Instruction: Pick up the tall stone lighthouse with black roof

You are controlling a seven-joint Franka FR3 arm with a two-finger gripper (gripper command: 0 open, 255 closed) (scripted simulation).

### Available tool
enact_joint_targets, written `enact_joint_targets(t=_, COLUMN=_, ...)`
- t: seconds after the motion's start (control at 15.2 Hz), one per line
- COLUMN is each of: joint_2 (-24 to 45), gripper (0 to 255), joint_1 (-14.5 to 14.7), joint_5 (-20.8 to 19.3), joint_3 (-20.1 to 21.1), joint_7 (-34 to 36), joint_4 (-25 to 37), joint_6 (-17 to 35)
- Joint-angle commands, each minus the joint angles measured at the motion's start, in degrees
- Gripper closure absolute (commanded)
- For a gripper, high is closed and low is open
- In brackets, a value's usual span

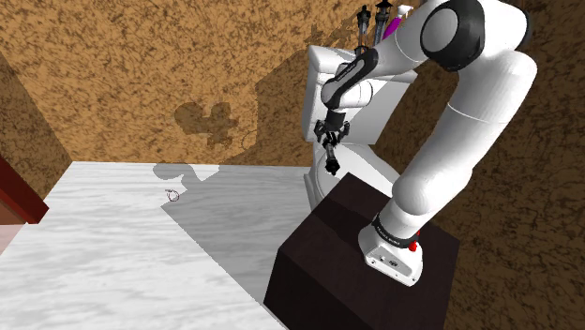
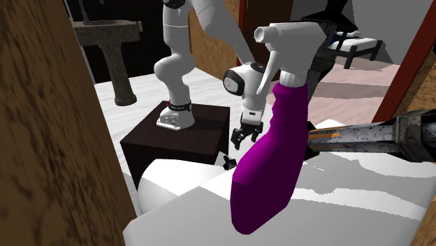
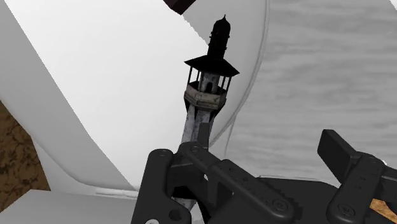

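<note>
Fingers [image 3: 172, 184] spread, lighthouse [image 3: 205, 95] points lengthwise away, black roof farthest.

A white arm [image 1: 466, 131] is seen bent down from a dark stand [image 1: 323, 272]. Its gripper [image 1: 331, 150] is held over a white fixture [image 1: 372, 171].
</note>
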Motion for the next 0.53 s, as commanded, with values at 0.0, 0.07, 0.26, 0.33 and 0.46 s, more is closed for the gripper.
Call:
enact_joint_targets(t=0.0, joint_2=4.3, gripper=0, joint_1=-0.9, joint_5=1.4, joint_3=-0.4, joint_7=0.1, joint_4=1.2, joint_6=3.1)
enact_joint_targets(t=0.07, joint_2=6.3, gripper=0, joint_1=-1.5, joint_5=2.2, joint_3=-0.6, joint_7=0.0, joint_4=2.0, joint_6=4.2)
enact_joint_targets(t=0.26, joint_2=12.0, gripper=0, joint_1=-3.5, joint_5=4.5, joint_3=-0.9, joint_7=-0.5, joint_4=4.7, joint_6=7.1)
enact_joint_targets(t=0.33, joint_2=13.9, gripper=0, joint_1=-4.3, joint_5=5.3, joint_3=-0.9, joint_7=-0.6, joint_4=5.6, joint_6=8.0)
enact_joint_targets(t=0.46, joint_2=17.1, gripper=0, joint_1=-5.7, joint_5=6.6, joint_3=-0.9, joint_7=-0.8, joint_4=7.4, joint_6=9.4)
